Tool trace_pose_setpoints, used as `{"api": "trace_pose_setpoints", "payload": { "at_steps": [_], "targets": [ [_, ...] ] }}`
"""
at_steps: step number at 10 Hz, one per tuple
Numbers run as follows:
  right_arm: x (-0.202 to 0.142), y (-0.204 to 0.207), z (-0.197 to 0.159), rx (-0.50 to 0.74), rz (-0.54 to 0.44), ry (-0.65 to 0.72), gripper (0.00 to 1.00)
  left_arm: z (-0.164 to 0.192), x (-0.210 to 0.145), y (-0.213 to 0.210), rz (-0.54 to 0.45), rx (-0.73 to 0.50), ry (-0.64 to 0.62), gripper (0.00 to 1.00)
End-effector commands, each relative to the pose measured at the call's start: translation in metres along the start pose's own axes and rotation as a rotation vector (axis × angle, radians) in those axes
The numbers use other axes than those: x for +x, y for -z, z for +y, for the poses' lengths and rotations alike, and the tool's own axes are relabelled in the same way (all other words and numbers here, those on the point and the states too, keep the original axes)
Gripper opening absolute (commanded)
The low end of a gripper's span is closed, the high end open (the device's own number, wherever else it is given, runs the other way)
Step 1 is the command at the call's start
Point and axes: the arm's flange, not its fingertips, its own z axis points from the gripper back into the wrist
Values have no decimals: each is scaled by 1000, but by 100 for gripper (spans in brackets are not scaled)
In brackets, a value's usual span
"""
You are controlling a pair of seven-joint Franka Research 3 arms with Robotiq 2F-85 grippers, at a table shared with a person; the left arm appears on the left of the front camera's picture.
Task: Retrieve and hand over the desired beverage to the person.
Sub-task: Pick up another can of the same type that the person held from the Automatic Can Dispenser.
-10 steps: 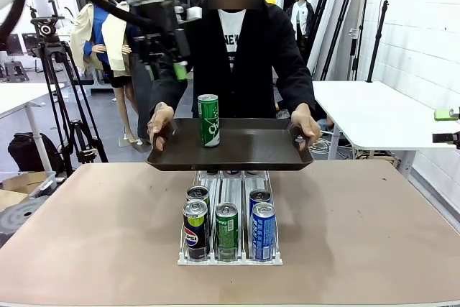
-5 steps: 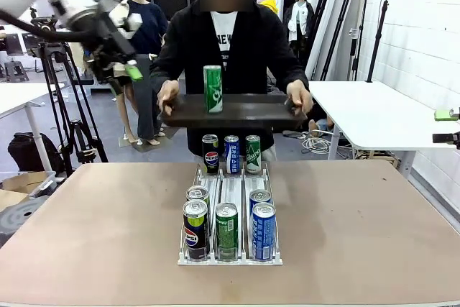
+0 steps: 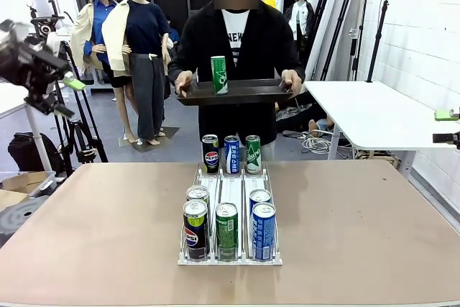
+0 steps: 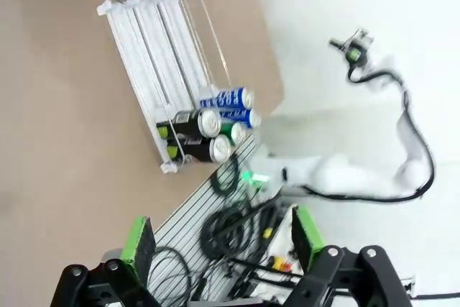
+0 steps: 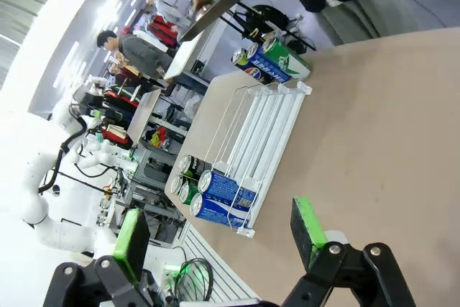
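Green can (image 3: 219, 75), the beverage in question, stands upright on a dark tray (image 3: 251, 93) that the person (image 3: 237, 41) holds by its two short ends at chest height on the far side of the tabletop (image 3: 359, 228). The tray is kept level, which is what lets a tall, narrow can balance there without a hand on it. It sits left of the tray's middle, clear of the raised rim. Below, a white rack (image 3: 230, 186) on the tabletop carries other cans (image 3: 226, 226) in lanes, at the near end, and three more stand just beyond its far end, so that each can be reached from above. The left tool (image 3: 68, 98) hangs high at the left edge of the front view, well apart from tray and rack, its jaws spread wide with nothing between them. The right tool (image 5: 219, 239) is likewise wide and empty above the tabletop. With the can resting on the tray and neither tool touching it, the handover looks complete.
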Motion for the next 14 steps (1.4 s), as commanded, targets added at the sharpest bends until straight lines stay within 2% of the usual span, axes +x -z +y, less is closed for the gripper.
{"api": "trace_pose_setpoints", "payload": {
  "at_steps": [1, 3, 4, 6, 9, 11, 14],
  "targets": [
    [-1, 0, 0, 4, 0, 6, 100, 34, -22, 17, -134, -132, -44, 100],
    [-1, 0, 0, 4, 0, 6, 100, 75, -40, 15, -296, -254, -179, 100],
    [-1, 0, 0, 4, 0, 6, 100, 90, -46, 15, -331, -281, -240, 100],
    [-1, 0, 0, 4, 0, 6, 100, 113, -49, 23, -340, -313, -292, 100],
    [-1, 0, 0, 4, 0, 6, 100, 140, -57, 24, -398, -355, -302, 100],
    [-1, 0, 0, 4, 0, 6, 100, 151, -60, 32, -425, -369, -332, 100],
    [-1, 0, 0, 4, 0, 6, 100, 153, -60, 38, -414, -349, -337, 100]
  ]
}}
